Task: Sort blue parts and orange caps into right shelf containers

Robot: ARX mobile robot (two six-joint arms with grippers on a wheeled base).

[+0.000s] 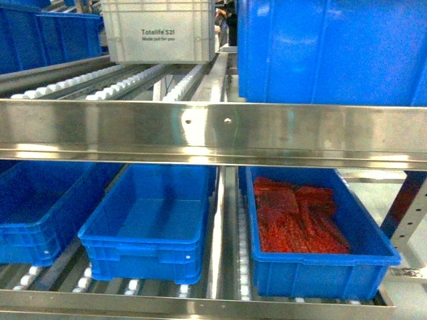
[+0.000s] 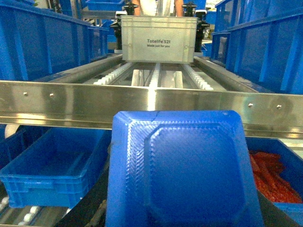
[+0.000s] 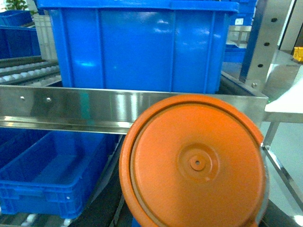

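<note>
A blue part [image 2: 182,170], a ribbed square moulding, fills the lower middle of the left wrist view. My left gripper [image 2: 182,223] is shut on it, with only a dark finger [image 2: 87,213] showing beside it. A round orange cap [image 3: 194,163] fills the right wrist view, and my right gripper [image 3: 191,224] is shut on it, its fingers mostly hidden. Behind the cap, a large deep blue container [image 3: 137,47] stands on the upper right shelf; it also shows in the head view [image 1: 333,50]. Neither gripper shows in the head view.
A steel shelf rail [image 1: 213,133] crosses in front of both arms. On the lower shelf sit a blue tray of red-orange pieces [image 1: 373,257] on the right, a blue tray [image 1: 147,257] in the middle and another [image 1: 33,227] on the left. A white crate [image 1: 160,30] stands on the upper rollers.
</note>
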